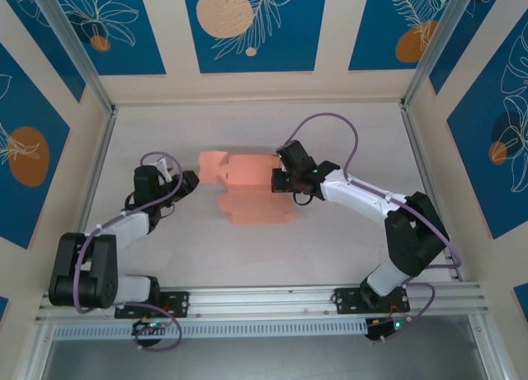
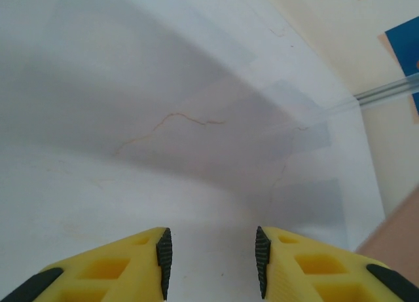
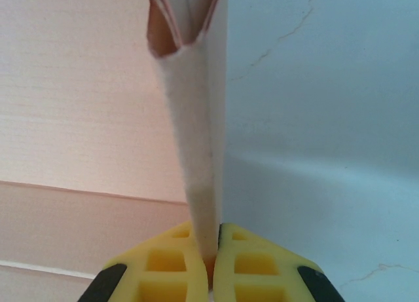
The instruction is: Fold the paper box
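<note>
A white bench (image 1: 165,124), marked with hairline cracks, sits boxed in by cream walls (image 1: 247,83) hung with blue panels (image 1: 256,25) of leaf and orange-disc prints. A slotted metal rail (image 1: 272,302) runs along its near edge. The paper box (image 1: 247,190), a salmon-pink cut-out with tabbed edges, lies mid-bench between the left arm (image 1: 124,223) and the right arm (image 1: 363,194). The right jaws, reaching in from the right and covering the sheet's right edge, are clenched on a raised flap (image 3: 196,132), yellow fingers (image 3: 163,263) pressed to either side of it. The left jaws hang released just left of the sheet, nothing between their yellow fingers (image 2: 111,269).
</note>
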Robot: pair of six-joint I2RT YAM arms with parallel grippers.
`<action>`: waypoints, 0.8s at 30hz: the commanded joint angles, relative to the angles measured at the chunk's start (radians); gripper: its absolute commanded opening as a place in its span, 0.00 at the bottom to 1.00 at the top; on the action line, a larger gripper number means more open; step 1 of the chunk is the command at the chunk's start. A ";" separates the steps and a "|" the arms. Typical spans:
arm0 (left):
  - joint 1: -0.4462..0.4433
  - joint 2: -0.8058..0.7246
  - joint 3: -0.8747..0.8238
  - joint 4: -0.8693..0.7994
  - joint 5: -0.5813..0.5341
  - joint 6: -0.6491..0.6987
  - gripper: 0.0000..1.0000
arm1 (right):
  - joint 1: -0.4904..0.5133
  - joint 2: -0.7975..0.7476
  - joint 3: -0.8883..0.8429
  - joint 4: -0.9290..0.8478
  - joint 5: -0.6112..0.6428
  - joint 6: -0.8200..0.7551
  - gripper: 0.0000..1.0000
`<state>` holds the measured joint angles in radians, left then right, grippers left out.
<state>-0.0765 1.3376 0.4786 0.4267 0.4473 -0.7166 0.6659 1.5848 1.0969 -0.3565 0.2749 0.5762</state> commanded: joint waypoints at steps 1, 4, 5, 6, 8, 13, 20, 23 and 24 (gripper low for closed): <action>-0.051 0.013 0.018 0.112 0.074 -0.023 0.40 | 0.009 0.026 0.010 -0.012 -0.035 0.008 0.06; -0.083 0.004 0.015 0.139 0.078 -0.032 0.40 | 0.009 0.044 0.024 -0.024 -0.031 0.008 0.06; -0.089 -0.002 0.014 0.143 0.078 -0.034 0.40 | 0.009 0.048 0.027 -0.025 -0.031 0.007 0.05; -0.096 -0.006 0.018 0.143 0.078 -0.036 0.40 | 0.009 0.053 0.029 -0.025 -0.031 0.007 0.05; -0.108 -0.014 0.024 0.137 0.086 -0.040 0.40 | 0.009 0.062 0.034 -0.028 -0.027 0.009 0.05; -0.157 -0.023 0.014 0.131 0.065 -0.052 0.41 | 0.009 0.080 0.041 -0.023 -0.030 0.021 0.05; -0.215 -0.004 0.000 0.170 0.055 -0.090 0.45 | 0.009 0.088 0.042 -0.016 -0.030 0.033 0.05; -0.239 -0.001 0.010 0.144 0.065 -0.065 0.47 | 0.009 0.087 0.040 -0.015 -0.028 0.034 0.05; -0.245 0.002 0.012 0.136 0.068 -0.054 0.49 | 0.009 0.088 0.040 -0.012 -0.028 0.035 0.05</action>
<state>-0.2985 1.3365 0.4793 0.5606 0.4973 -0.7906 0.6685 1.6615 1.1110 -0.3759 0.2577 0.5880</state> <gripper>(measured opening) 0.489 0.083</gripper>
